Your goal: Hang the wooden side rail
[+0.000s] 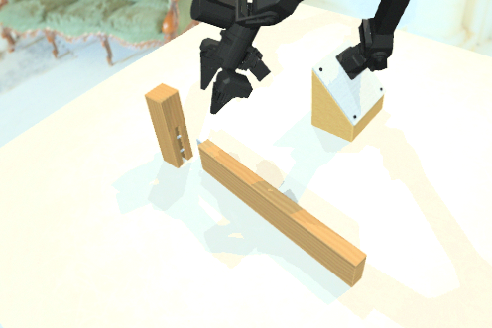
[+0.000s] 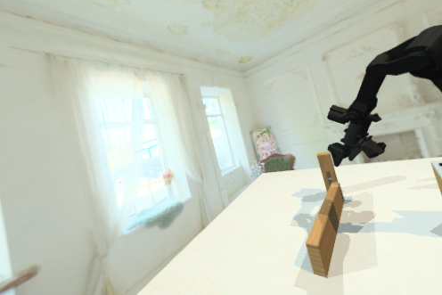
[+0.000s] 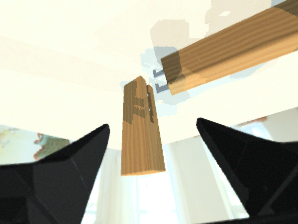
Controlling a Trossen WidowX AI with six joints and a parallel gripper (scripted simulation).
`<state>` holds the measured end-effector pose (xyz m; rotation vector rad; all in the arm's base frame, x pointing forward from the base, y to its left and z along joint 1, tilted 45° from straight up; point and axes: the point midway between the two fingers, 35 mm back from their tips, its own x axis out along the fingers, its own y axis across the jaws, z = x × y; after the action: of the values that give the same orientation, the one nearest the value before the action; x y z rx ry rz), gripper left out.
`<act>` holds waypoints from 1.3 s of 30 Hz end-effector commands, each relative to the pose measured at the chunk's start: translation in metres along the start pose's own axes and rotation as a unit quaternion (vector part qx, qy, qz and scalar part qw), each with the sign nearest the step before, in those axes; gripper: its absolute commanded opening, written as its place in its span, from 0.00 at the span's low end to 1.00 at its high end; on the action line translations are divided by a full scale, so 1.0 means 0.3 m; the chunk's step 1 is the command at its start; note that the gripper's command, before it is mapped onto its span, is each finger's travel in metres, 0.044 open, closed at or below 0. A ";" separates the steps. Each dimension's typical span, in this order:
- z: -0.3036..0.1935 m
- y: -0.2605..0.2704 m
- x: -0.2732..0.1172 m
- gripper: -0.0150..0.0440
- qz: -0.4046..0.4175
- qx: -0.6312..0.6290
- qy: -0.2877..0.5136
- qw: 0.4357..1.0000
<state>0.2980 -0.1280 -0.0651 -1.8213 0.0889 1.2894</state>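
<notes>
The wooden side rail (image 1: 278, 207) (image 2: 322, 235) (image 3: 235, 52) stands on its narrow edge along the table. Two steel hooks (image 3: 161, 88) stick out of its near-post end; in the top view only a sliver shows. The headboard post (image 1: 164, 130) (image 2: 325, 164) (image 3: 140, 150) stands upright beyond that end, with a small gap between hooks and post. Two light pins (image 1: 182, 150) show in its slot. My gripper (image 1: 209, 99) (image 3: 153, 124) is open and empty, in the air above the table near the post and the rail's hooked end.
A wedge-shaped block (image 1: 329, 110) with a pale sloping plate carries the arm's base, to the right of the post and behind the rail in the top view. The arm reaches over the table (image 1: 89, 257) from it. A green sofa (image 1: 99, 4) is in the background.
</notes>
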 end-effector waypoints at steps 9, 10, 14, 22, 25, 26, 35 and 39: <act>0.038 -0.014 0.022 1.00 -0.014 -0.033 -0.020 0.999; 0.038 -0.014 0.022 1.00 -0.014 -0.033 -0.020 0.999; 0.038 -0.014 0.022 1.00 -0.014 -0.033 -0.020 0.999; 0.038 -0.014 0.023 1.00 -0.013 -0.028 -0.020 0.999; 0.042 -0.018 0.030 1.00 0.002 0.046 -0.017 0.999; 0.044 -0.020 0.033 1.00 0.008 0.078 -0.015 0.997; 0.055 -0.024 0.050 1.00 0.043 0.301 0.012 0.953; 0.058 -0.021 0.052 1.00 0.050 0.358 0.022 0.932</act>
<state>0.2972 -0.1059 -0.0743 -1.2792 0.5498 1.1211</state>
